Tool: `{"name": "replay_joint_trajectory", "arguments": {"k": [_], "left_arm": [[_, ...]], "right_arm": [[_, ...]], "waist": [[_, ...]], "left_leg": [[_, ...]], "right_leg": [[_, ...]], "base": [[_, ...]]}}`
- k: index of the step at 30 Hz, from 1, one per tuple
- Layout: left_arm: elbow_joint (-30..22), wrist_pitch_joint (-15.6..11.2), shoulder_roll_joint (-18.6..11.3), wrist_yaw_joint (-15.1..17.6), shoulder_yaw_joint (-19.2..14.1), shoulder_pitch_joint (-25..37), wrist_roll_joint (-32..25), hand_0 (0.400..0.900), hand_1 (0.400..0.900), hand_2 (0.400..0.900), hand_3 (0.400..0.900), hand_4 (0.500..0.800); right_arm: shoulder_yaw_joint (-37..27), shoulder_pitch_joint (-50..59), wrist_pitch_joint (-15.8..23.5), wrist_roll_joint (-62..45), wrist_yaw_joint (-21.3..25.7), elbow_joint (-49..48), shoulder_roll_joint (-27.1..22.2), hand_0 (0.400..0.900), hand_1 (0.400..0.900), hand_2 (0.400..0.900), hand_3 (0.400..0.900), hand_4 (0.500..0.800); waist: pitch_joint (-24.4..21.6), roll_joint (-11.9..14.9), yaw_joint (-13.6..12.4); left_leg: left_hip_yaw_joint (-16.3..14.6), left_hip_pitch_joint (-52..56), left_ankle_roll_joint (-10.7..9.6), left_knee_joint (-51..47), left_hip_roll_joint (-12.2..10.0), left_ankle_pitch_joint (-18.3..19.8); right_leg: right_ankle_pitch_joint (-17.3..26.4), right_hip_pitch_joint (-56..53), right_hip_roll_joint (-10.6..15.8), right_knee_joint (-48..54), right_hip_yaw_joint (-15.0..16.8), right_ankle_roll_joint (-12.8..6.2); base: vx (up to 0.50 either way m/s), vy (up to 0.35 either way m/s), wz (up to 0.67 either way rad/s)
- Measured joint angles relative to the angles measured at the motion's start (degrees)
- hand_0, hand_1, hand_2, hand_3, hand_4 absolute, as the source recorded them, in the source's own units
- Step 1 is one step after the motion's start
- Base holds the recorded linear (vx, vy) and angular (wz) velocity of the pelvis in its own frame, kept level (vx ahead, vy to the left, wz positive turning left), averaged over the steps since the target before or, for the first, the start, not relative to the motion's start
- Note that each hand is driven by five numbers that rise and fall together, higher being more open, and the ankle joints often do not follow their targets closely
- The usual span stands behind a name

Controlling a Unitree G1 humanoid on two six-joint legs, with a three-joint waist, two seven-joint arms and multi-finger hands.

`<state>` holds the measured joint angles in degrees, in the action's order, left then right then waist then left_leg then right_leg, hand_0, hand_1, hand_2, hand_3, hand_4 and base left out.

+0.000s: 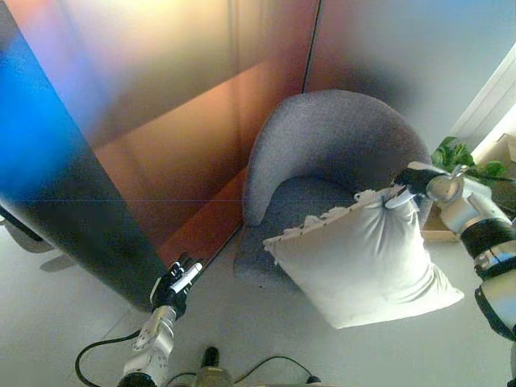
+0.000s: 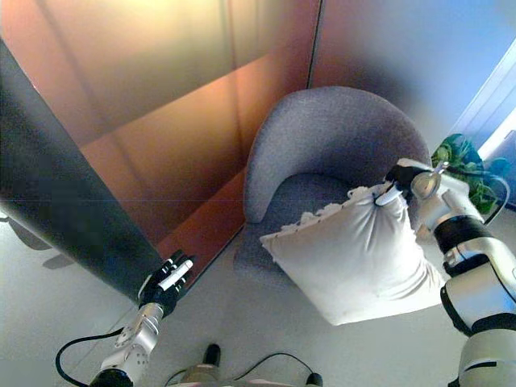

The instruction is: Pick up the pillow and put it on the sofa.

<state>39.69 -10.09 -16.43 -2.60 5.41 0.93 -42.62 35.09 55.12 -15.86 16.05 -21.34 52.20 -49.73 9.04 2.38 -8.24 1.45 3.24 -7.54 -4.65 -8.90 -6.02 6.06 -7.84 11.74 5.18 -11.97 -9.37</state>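
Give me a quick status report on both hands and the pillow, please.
Right hand shut on white pillow at its top corner. Pillow hanging before grey armchair, not yet on seat. Left hand low, holding nothing. Nothing in the way.

I am seeing the pillow (image 1: 367, 262) showing plain white, with a scalloped frill of the same white running along its upper edge. The armchair (image 1: 330, 153) is showing a flat, unpatterned grey fabric. My right hand (image 2: 401, 184) is looking dark with white on its fingers (image 2: 385, 196), and my left hand (image 2: 164, 286) is showing the same black with white fingertips. The plant (image 1: 463, 160) is showing green leaves, and the floor (image 1: 56, 322) is appearing pale grey-white.
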Motion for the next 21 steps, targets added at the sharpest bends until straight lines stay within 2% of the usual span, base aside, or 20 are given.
{"name": "replay_joint_trajectory", "arguments": {"k": [4,8,13,14,15,16,17,21], "left_arm": [[-2.37,0.15,-0.66,-0.98,0.52,-1.06,-0.02,0.9,0.9,0.9,0.9,0.8],[-4.56,0.25,-2.5,-2.15,2.39,-2.0,-0.49,0.9,0.9,0.9,0.9,0.8],[-4.64,0.72,-3.45,-2.55,2.56,-2.08,-0.94,0.9,0.9,0.9,0.9,0.8],[-4.69,0.69,-3.68,-2.58,2.79,-2.01,-0.98,0.9,0.9,0.9,0.9,0.8],[-4.72,0.68,-4.32,-2.6,3.58,-1.67,-0.98,0.9,0.9,0.9,0.9,0.8],[-4.72,0.68,-4.85,-2.61,4.3,-1.15,-0.98,0.9,0.9,0.9,0.9,0.8],[-4.72,0.68,-5.07,-2.57,4.55,-0.48,-1.01,0.9,0.9,0.9,0.9,0.8],[-4.76,0.67,-5.29,-2.24,4.78,1.48,-1.01,0.9,0.9,0.9,0.9,0.8]], "right_arm": [[0.48,1.77,0.0,0.02,-0.01,2.45,-0.83,0.4,0.4,0.4,0.4,0.5],[0.49,1.76,-0.43,0.11,2.63,6.18,-0.8,0.4,0.4,0.4,0.4,0.5],[0.42,1.76,-3.33,0.13,6.38,6.62,-0.83,0.4,0.4,0.4,0.4,0.5],[0.42,1.75,-4.08,0.06,6.94,6.7,-0.77,0.422,0.422,0.422,0.422,0.513],[0.42,1.78,-4.86,-0.03,7.6,6.76,-0.75,0.494,0.494,0.494,0.494,0.556],[0.43,1.78,-5.55,-0.3,8.58,6.87,-0.7,0.759,0.759,0.759,0.759,0.715],[0.46,1.79,-6.25,-0.83,9.68,7.05,-0.64,0.9,0.9,0.9,0.9,0.8],[0.47,2.02,-6.8,-2.63,14.33,7.99,0.69,0.9,0.9,0.9,0.9,0.8]], "waist": [[-0.01,0.02,-1.27],[-0.01,0.02,-2.35],[-0.02,0.06,-2.89],[-0.04,0.18,-3.04],[-0.06,0.27,-3.15],[-0.03,0.38,-3.11],[0.08,0.57,-3.14],[0.55,1.35,-3.68]], "left_leg": [[0.29,-0.01,0.0,0.02,0.11,-0.01],[1.03,-0.27,-0.01,0.01,0.16,-0.02],[1.68,-1.99,-0.23,0.03,0.01,-0.23],[1.91,-2.89,-0.25,0.04,-0.07,-0.51],[2.23,-4.0,-0.4,0.05,-0.23,-0.83],[3.0,-5.38,-0.47,0.06,-0.36,-1.19],[3.33,-6.78,-0.73,0.08,-0.54,-2.14],[4.34,-9.05,-0.82,0.08,-0.87,-3.23]], "right_leg": [[-0.09,-0.15,-0.07,0.0,-0.6,0.01],[-0.18,-0.29,-0.12,0.0,-1.03,0.03],[-0.22,0.9,-0.4,0.0,-1.43,0.09],[-0.18,1.65,-0.56,-0.05,-1.62,0.12],[-0.06,2.68,-0.74,-0.14,-1.83,0.28],[0.08,3.71,-0.99,-0.21,-2.28,0.44],[0.3,4.98,-1.24,-0.23,-2.49,0.67],[0.51,7.02,-1.74,-0.22,-2.63,0.86]], "base": [[0.09,-0.033,0.06],[0.02,-0.035,0.1],[-0.1,-0.08,0.09],[-0.31,-0.121,0.0],[-0.29,-0.09,-0.02],[-0.25,-0.085,-0.04],[-0.22,-0.074,-0.03],[-0.08,-0.032,-0.01]]}}
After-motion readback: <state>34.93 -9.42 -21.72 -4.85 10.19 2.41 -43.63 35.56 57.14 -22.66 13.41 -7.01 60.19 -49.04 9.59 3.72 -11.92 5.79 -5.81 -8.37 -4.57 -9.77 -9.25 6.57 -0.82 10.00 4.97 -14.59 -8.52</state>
